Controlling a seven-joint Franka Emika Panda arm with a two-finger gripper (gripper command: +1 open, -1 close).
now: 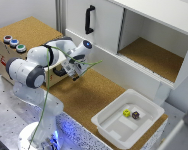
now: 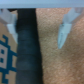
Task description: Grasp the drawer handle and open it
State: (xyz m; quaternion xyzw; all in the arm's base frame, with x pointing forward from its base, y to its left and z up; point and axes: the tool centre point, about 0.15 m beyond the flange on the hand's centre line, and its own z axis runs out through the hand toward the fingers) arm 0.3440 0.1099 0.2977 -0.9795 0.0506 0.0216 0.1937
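A white robot arm reaches toward a wooden box at the exterior view's left, its hand [image 1: 74, 73] hanging just beside the drawer [image 1: 58, 75]. In the wrist view the fingers [image 2: 63, 31] stand apart, holding nothing. The handle [image 1: 59, 72], a short black bar, sits on the pale drawer front, partly hidden by the arm. A good grasp probably means centring both fingers around the bar, then pulling straight outward.
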